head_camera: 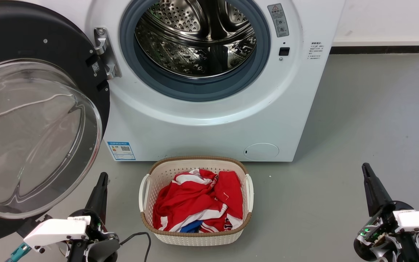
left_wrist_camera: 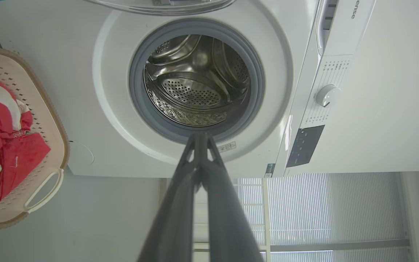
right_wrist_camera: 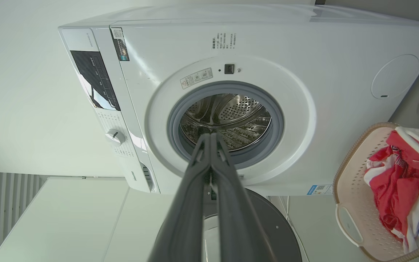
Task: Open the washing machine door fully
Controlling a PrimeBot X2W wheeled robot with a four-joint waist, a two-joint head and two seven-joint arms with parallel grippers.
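Note:
The washing machine (head_camera: 209,123) is a white front-loader with a grey rubber ring and steel drum (head_camera: 198,36) exposed. The washing machine door (head_camera: 31,127), a black disc with a clear glass bowl, is swung wide to the left on its hinge (head_camera: 104,52). My left gripper (head_camera: 102,180) is shut, low on the floor side just right of the door's lower rim, touching nothing. My right gripper (head_camera: 366,169) is shut and empty at the lower right, well clear of the machine. Both wrist views look at the drum (left_wrist_camera: 198,87) (right_wrist_camera: 227,120) past shut fingers.
A white laundry basket (head_camera: 195,233) with a woven brown rim holds red and white clothes (head_camera: 198,203), on the grey floor in front of the machine between my grippers. A black cable (head_camera: 136,238) lies beside the left arm. A wall skirting (head_camera: 384,45) runs at the back right.

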